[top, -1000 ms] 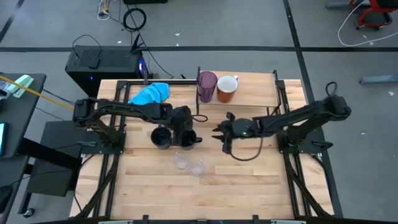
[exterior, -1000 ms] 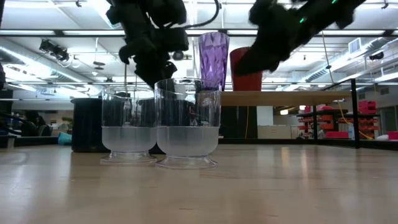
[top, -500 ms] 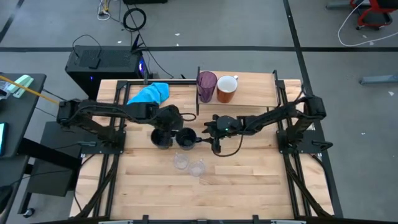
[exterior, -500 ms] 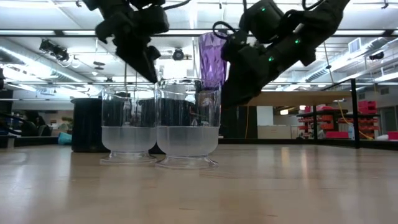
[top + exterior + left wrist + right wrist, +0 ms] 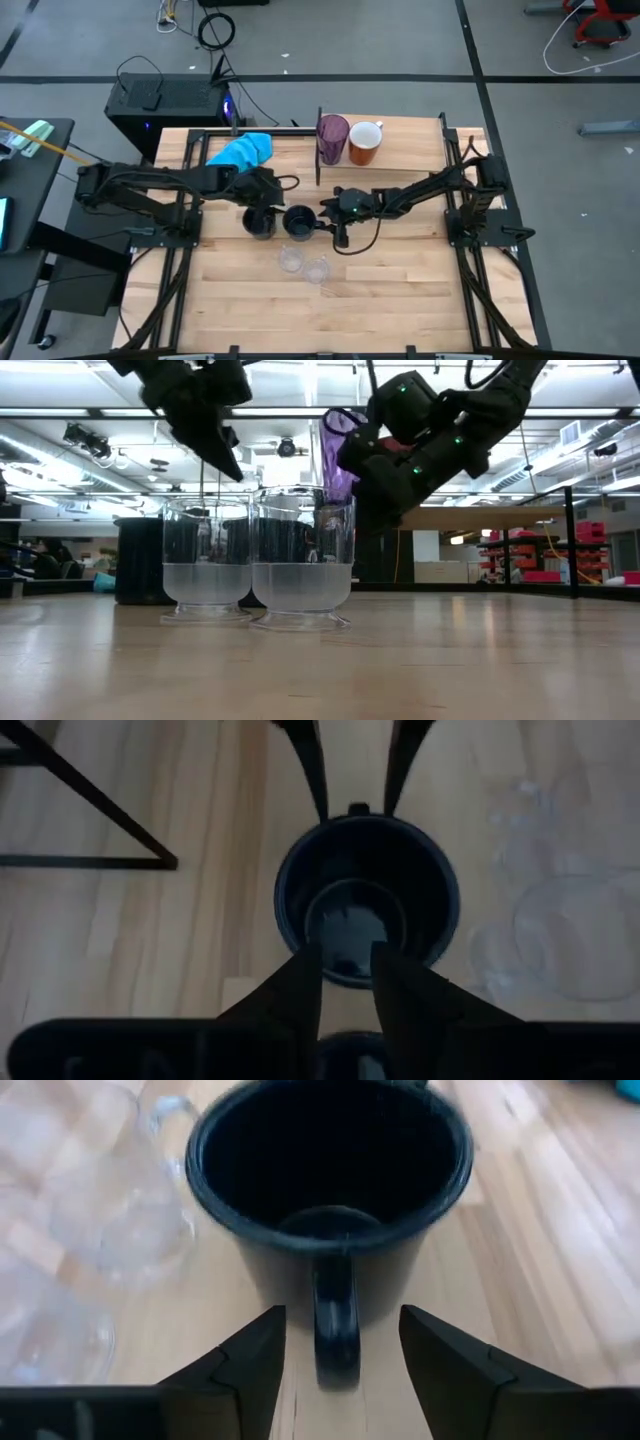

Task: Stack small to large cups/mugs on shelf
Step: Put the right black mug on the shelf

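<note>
Two navy mugs: they stand side by side mid-table, each with a gripper at or above it, so the step in hand looks like taking hold of them.
High view: the left gripper (image 5: 262, 196) is over the left navy mug (image 5: 259, 222); the right gripper (image 5: 327, 214) is just beside the right navy mug (image 5: 298, 220), on its handle side. The purple tumbler (image 5: 332, 138) and orange mug (image 5: 366, 142) stand on the shelf (image 5: 400, 140) at the far edge of the table (image 5: 400, 300). The two clear glasses (image 5: 303, 264) sit near the mugs, toward the front. A blue cloth (image 5: 241, 151) lies on the table's far left.
Low view: both glasses (image 5: 258, 558) fill the foreground and partly hide the mugs; the arms come down behind them.
Left wrist view: this mug (image 5: 366, 896) is seen from above. The near fingers (image 5: 300, 982) are in the air above the mugs, narrowly apart.
Right wrist view: the fingers (image 5: 255, 1350) stand spread on either side of the handle of the dark mug (image 5: 330, 1200), not yet touching it.
Doing it well: centre the handle between the right fingers before closing, and lift straight up, because the glasses are close.
Look of the mugs: dark, matte, round, deep, each with one loop handle.
</note>
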